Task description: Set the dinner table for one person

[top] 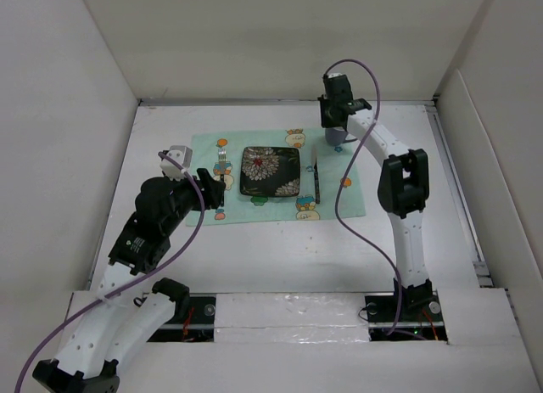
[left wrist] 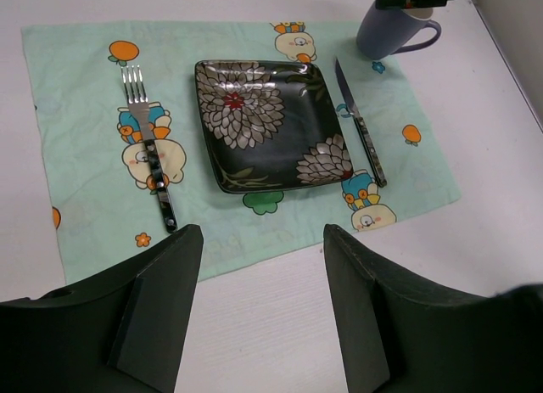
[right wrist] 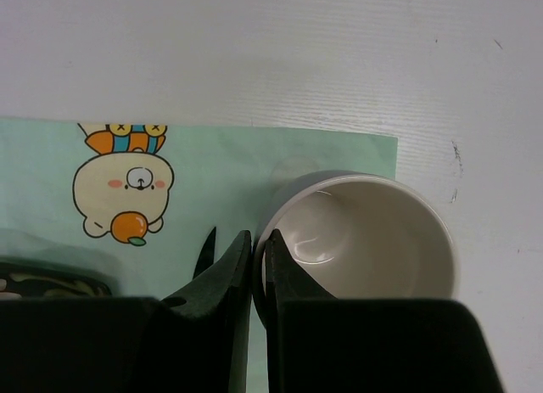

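Observation:
The white dinner table [top: 254, 257] carries a mint-green placemat [top: 352, 202]. On it lie a black square floral plate [top: 270, 172], a fork [left wrist: 151, 155] to the plate's left and a knife [left wrist: 361, 134] to its right. A grey-blue mug [top: 336, 138] stands upright at the placemat's far right corner. My right gripper [right wrist: 258, 240] is shut on the mug's [right wrist: 373, 240] rim, one finger inside and one outside. My left gripper [left wrist: 263, 240] is open and empty, above the placemat's near edge by the fork's handle.
White panels wall the table on the left, back and right. A raised white ledge runs along the right side [top: 462, 198]. The arm bases stand at the near edge. The right arm's purple cable [top: 344, 215] hangs over the placemat's right end.

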